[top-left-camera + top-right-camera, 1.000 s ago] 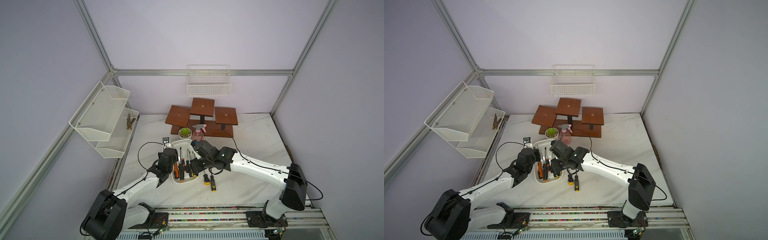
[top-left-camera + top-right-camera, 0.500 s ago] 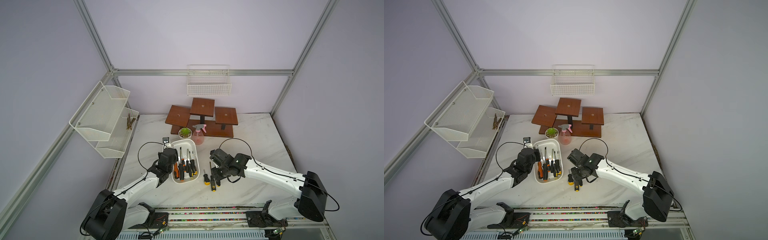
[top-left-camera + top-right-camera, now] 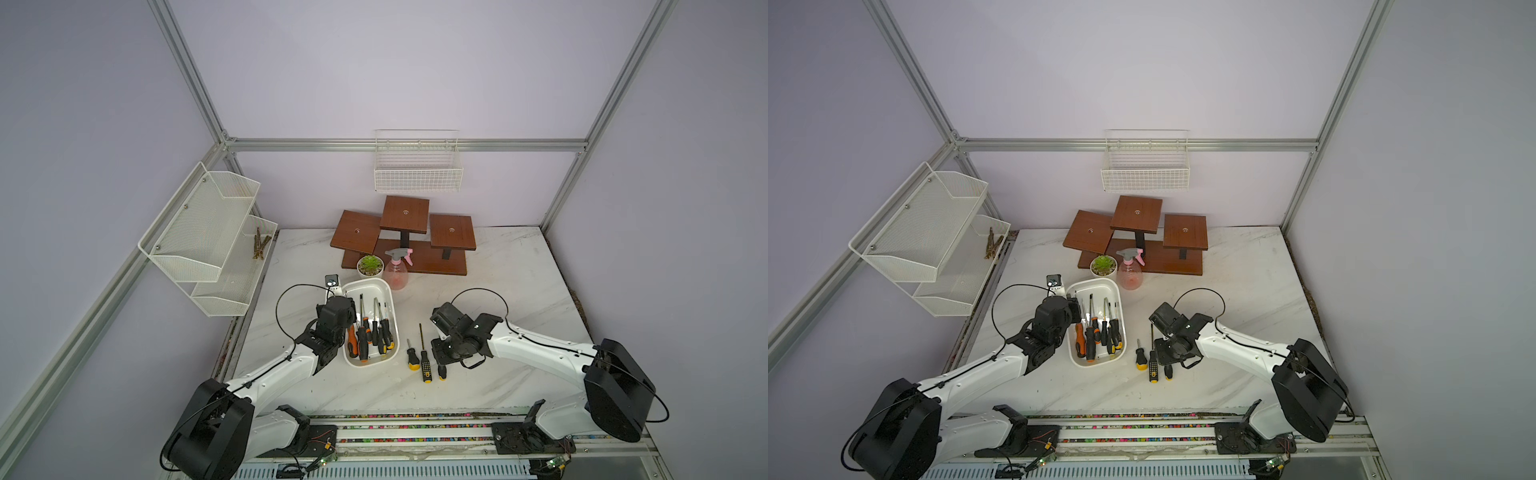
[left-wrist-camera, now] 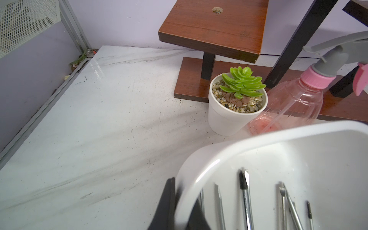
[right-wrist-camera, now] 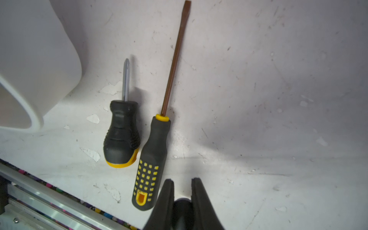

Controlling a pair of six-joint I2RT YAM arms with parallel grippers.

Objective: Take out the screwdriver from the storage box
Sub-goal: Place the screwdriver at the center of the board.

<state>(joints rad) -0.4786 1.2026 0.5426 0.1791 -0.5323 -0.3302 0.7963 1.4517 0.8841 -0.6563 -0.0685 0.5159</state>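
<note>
**Both hands clamped: one on the box rim, one on a screwdriver outside it**

Any print on the tool handles is too small to read. The long screwdriver (image 5: 151, 165) shows only a grid of yellow squares on its black grip.

The left hand (image 4: 182, 199) is closed on the left rim of the storage box (image 3: 371, 286), one finger outside the wall and one inside. The box sits on the marble tabletop (image 3: 498, 270) and holds several screwdrivers (image 3: 365, 340) with black, orange and yellow handles, shafts pointing to the back wall.

The right hand (image 5: 182, 180) is nearly shut on the dark handle of a screwdriver (image 5: 182, 209), outside the box on its right. The hand hides most of that tool. Between it and the box lie the long screwdriver and a stubby screwdriver (image 5: 121, 135), side by side.

Behind the box stand a potted succulent (image 4: 237, 99) and a pink spray bottle (image 4: 288, 103), just in front of a wooden stand (image 3: 405, 232).
</note>
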